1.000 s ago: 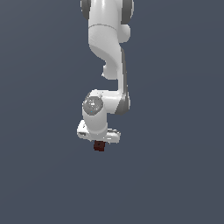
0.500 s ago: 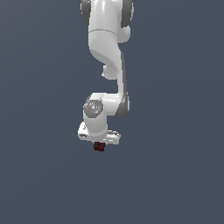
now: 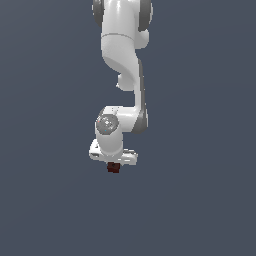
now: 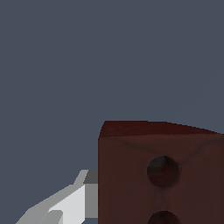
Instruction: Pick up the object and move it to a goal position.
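Block [image 3: 114, 168] is seen pinched in gripper [image 3: 114, 165]; carrying step is judged not yet begun, and transport to goal is required next.

Light: flat, even, kinda dim render, no clear source
Shadows: none cast on the slate backdrop; the white arm [image 3: 120, 55] just has soft grey shading
Glare: none
Sharpness: exterior view low-res; the block [image 4: 162, 175] looks blurry, cropped only in the wrist view
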`<move>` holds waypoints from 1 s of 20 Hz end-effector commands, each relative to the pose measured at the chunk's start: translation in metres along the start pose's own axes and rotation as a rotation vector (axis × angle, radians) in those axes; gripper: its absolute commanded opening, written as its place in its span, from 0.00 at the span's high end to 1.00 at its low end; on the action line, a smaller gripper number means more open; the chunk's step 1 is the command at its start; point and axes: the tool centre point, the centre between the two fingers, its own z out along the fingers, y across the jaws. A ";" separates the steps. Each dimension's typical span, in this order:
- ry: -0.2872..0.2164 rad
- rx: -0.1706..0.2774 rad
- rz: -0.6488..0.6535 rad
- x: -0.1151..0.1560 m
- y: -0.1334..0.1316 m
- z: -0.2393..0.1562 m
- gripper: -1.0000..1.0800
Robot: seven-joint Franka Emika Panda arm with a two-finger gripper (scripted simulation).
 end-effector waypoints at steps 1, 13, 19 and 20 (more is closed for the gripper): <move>0.001 0.000 -0.001 0.000 -0.006 -0.002 1.00; 0.001 0.000 -0.001 -0.002 -0.104 -0.031 1.00; 0.002 0.000 -0.001 -0.002 -0.173 -0.052 1.00; 0.002 0.000 -0.001 -0.002 -0.184 -0.055 1.00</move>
